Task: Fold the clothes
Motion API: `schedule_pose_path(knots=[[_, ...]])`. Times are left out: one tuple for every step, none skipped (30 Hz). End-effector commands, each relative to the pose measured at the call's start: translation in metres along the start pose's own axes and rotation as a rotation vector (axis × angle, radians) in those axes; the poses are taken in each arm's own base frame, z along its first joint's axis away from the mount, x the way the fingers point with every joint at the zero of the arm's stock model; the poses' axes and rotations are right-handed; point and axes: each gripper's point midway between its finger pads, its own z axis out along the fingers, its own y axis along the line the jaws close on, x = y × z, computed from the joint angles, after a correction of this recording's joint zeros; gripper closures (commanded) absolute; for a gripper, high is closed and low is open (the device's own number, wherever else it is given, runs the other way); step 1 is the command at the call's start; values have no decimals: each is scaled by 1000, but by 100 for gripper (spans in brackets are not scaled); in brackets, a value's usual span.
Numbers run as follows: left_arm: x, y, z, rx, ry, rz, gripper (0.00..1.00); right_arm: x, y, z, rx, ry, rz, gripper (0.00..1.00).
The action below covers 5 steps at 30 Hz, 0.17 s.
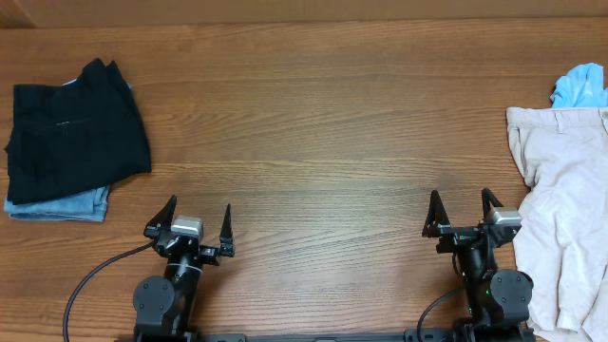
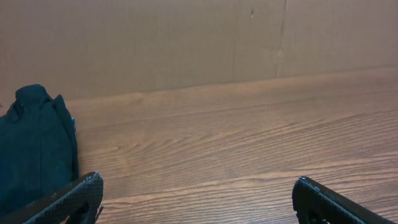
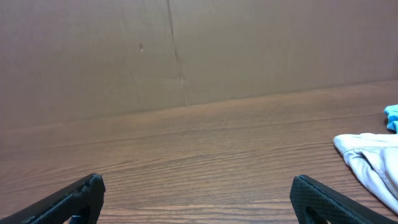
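Gaping wide, left gripper [image 1: 200, 204] and right gripper [image 1: 460, 194] sit near black shorts [image 1: 81, 128] and beige garment [image 1: 570, 209].

Wood-grain tabletop [image 1: 313, 142] spans the full view, left to right. Plain brown board wall [image 2: 155, 43] stands along its far edge, showing vertical seams.

My brown wooden table [image 1: 323, 142] bears a folded black garment [image 1: 81, 128] atop a faded-blue garment [image 1: 57, 204] at left, and a rumpled beige garment [image 1: 570, 209] and light-blue cloth [image 1: 581, 85] at right.

overhead: straight down on table [image 1: 323, 142] | wrists: low, facing wall [image 2: 155, 43] | left-wrist/overhead share: black garment [image 1: 81, 128]
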Motion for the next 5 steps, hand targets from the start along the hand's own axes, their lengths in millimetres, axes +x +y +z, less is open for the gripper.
schedule_pose_path(knots=[[0, -1, 0, 8, -10, 23, 0, 2, -1, 0, 0, -2, -7, 0], [0, -1, 0, 8, -10, 23, 0, 2, -1, 0, 0, -3, -7, 0], [0, -1, 0, 8, -10, 23, 0, 2, -1, 0, 0, -3, -8, 0], [0, -1, 0, 8, -10, 23, 0, 2, -1, 0, 0, -3, -7, 0], [0, -1, 0, 8, -10, 23, 0, 2, -1, 0, -1, -3, -7, 0]])
